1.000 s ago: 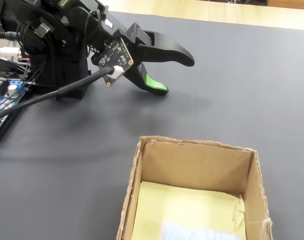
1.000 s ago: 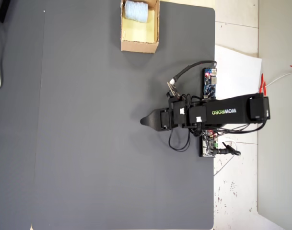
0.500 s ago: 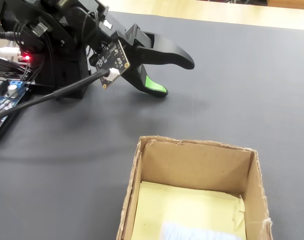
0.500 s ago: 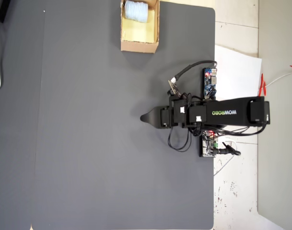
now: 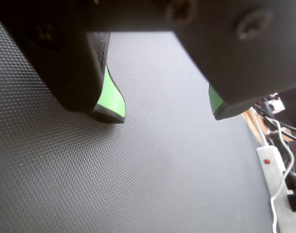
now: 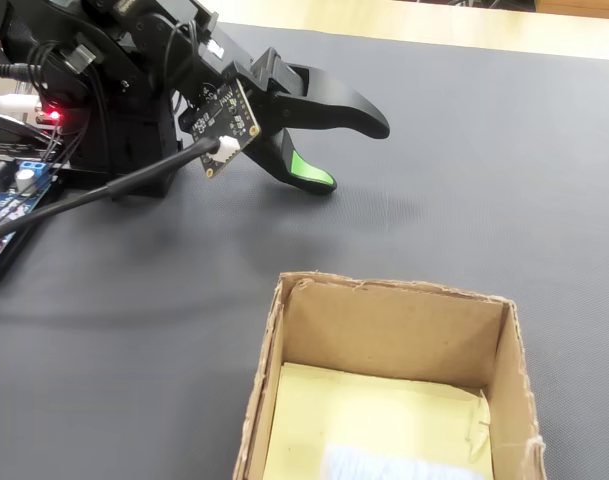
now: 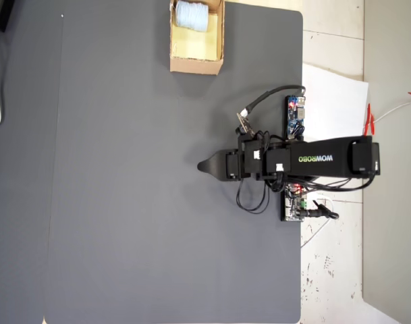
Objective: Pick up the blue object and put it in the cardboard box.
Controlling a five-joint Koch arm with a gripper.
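Observation:
The pale blue object lies inside the cardboard box at the top of the overhead view. In the fixed view it shows as a light-blue lump on the box's yellowish floor, in front of the tan wall. My gripper hangs open over bare black mat, its green-lined fingers wide apart with nothing between them. In the fixed view the gripper sits beyond the box, well apart from it. From overhead the gripper points left, far below the box.
A black textured mat covers the table. The arm's base, circuit boards and cables sit at the mat's right edge beside a white paper sheet. A power strip with cables lies off the mat in the wrist view.

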